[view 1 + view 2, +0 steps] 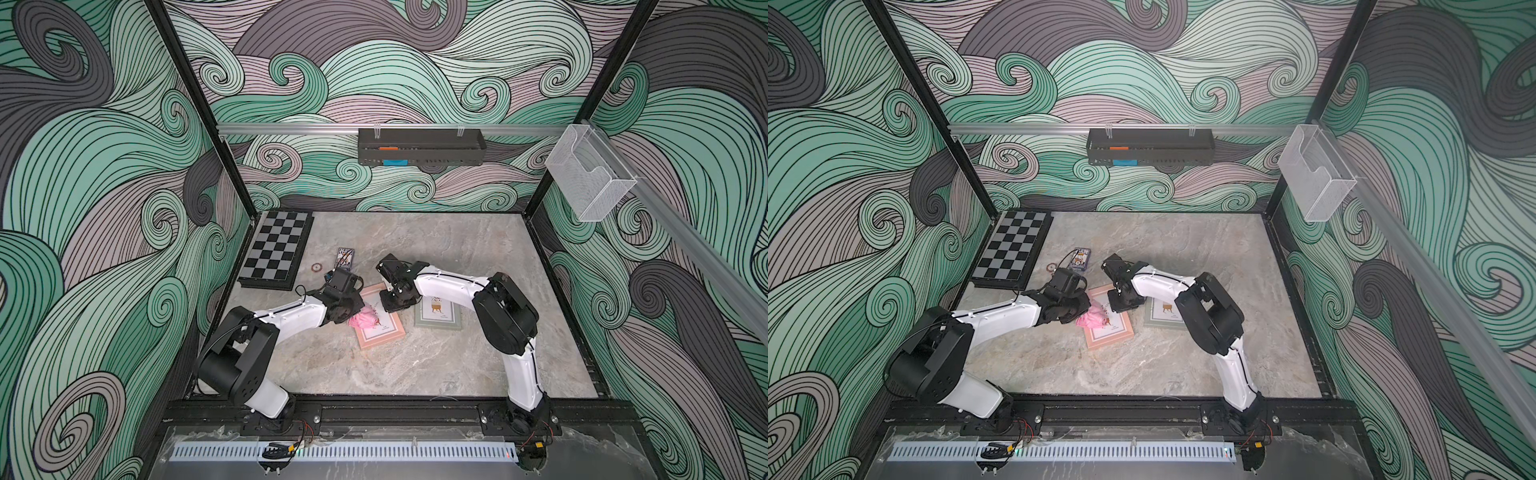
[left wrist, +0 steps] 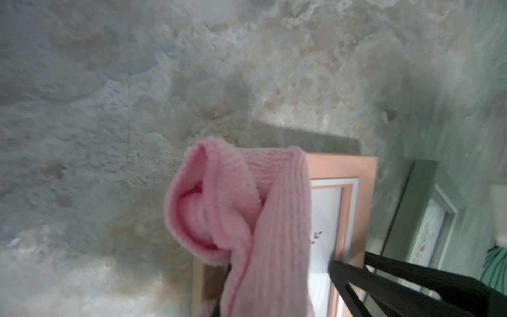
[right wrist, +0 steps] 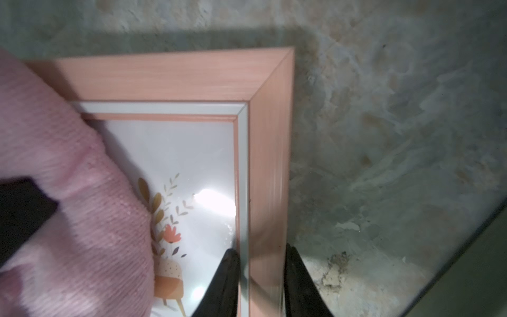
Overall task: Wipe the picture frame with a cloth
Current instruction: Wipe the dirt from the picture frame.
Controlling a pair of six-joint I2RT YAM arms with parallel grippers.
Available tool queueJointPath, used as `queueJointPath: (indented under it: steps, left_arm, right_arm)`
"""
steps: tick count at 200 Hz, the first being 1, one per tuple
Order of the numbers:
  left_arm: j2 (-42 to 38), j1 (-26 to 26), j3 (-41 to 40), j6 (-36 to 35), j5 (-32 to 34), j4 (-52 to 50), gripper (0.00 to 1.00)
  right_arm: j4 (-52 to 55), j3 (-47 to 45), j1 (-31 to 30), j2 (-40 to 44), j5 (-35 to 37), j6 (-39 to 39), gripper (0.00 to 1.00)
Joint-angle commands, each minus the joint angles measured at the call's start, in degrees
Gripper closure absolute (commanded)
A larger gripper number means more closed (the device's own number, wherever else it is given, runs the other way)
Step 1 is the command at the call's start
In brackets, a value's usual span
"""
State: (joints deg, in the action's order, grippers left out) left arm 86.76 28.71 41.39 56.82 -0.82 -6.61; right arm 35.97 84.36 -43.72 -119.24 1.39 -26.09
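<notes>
left pincer (image 1: 352, 316) pinching cloth (image 1: 366, 321), right pincer (image 3: 262, 274) clamping picture frame (image 3: 178, 76)

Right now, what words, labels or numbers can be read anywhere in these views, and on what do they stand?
No text can be read in any view.
Pink picture frame: faint caption under its drawing, too small to read.
Green picture frame: faint caption under its drawing, too small to read.
Small patterned box: its print is blurred and unreadable.
</notes>
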Motion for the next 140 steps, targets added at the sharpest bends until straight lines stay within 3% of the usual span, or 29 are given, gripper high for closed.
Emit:
queueJointPath:
  steps: [1,42,79,107,140]
  left_arm:
    - [-1.12,0.79,-4.41,2.01,-4.02,-0.61,1.00]
    - [-4.85,5.48,-12.71,8.75,-10.52,1.11,1.00]
    - [-11.92,9.96,-16.44,11.80,-9.64,-2.29,1.00]
    - [-10.66,8.93,-11.53,7.13,-3.37,-3.11,1.00]
    - [1.50,2.93,-0.60,0.57,-3.05,-0.33,1.00]
  right_arm:
    - [4.76,-3.68,0.31,-4.96,1.13,0.60,0.73]
    - [4.78,-4.23,0.39,-5.09,1.33,0.52,0.73]
    - [4.78,-4.73,0.40,-4.51,1.71,0.69,0.73]
    - [4.66,-4.70,0.37,-4.63,1.35,0.47,0.73]
    - [4.58,-4.99,0.19,-4.35,0.63,0.25,0.73]
